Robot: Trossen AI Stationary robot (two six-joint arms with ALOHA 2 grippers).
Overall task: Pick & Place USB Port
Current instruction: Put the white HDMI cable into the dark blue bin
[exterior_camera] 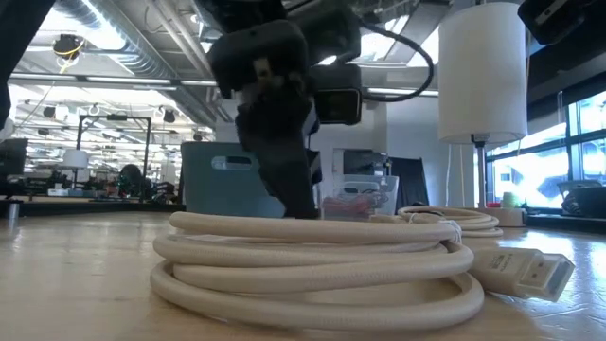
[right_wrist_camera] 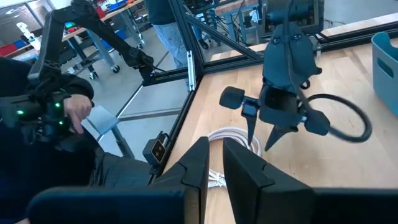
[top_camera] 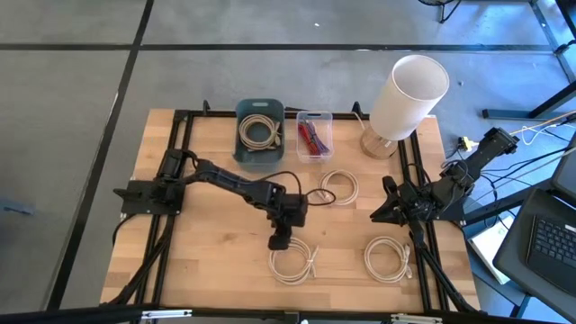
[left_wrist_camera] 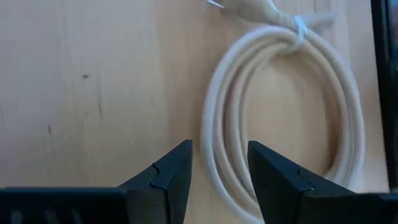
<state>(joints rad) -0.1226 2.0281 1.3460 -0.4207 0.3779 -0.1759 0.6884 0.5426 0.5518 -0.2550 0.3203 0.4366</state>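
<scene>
I have the left end effector (top_camera: pixel 280 241) hovering over the front-left cable coil (top_camera: pixel 292 263) on the desk (top_camera: pixel 207 247), its fingers (left_wrist_camera: pixel 165 180) apart and straddling one side of the loop without clamping it. The coil lies flat, tied with a strap, its plug (exterior_camera: pixel 530 270) resting on the wood. My right end effector (top_camera: pixel 385 212) waits at the desk's right edge, fingers together on nothing.

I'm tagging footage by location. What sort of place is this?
Probably a robotics lab or workshop: a framed wooden table holding coiled cables, workbenches behind, and a person at a control rig.
</scene>
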